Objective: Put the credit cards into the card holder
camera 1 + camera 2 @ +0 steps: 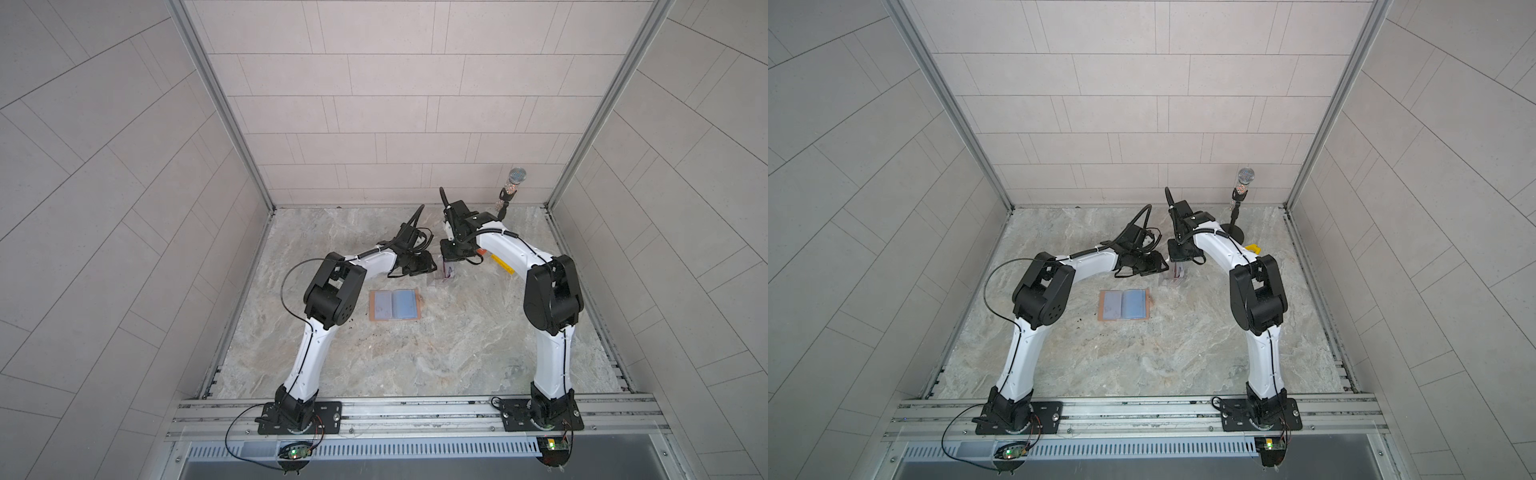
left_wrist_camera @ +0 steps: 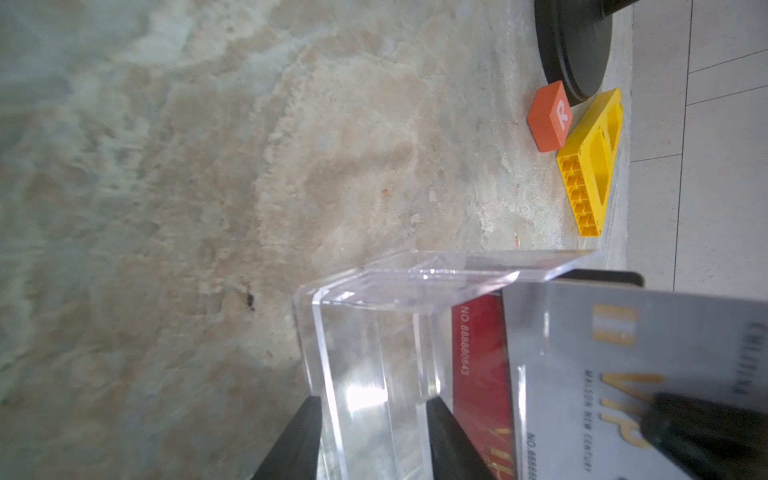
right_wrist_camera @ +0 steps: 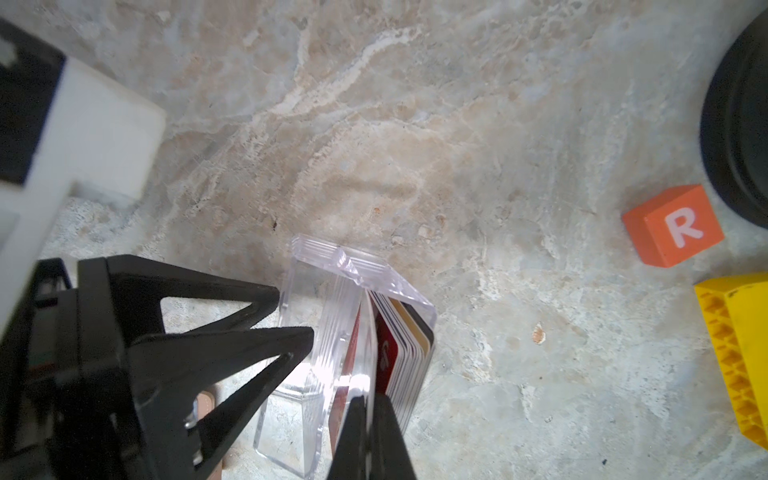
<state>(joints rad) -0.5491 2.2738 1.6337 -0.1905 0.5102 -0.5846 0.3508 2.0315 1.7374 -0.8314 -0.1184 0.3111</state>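
Credit cards (image 3: 399, 345) stand packed in the clear box (image 3: 316, 266); your right claw (image 3: 368, 399) is clenched on one pale card (image 3: 368, 328), left claw (image 2: 372, 405) grasping the box. Lift crookedly and neighbours may drag out, well apart from the open card holder (image 1: 397, 304) on the tabletop (image 1: 374, 365).

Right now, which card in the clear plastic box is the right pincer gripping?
The silver-grey plastic VIP card: right pincer shut on it; dark red card is ungripped.

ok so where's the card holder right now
In both top views the card holder lies open and flat near the middle of the marble table, just below and left of the clear box as pictured.
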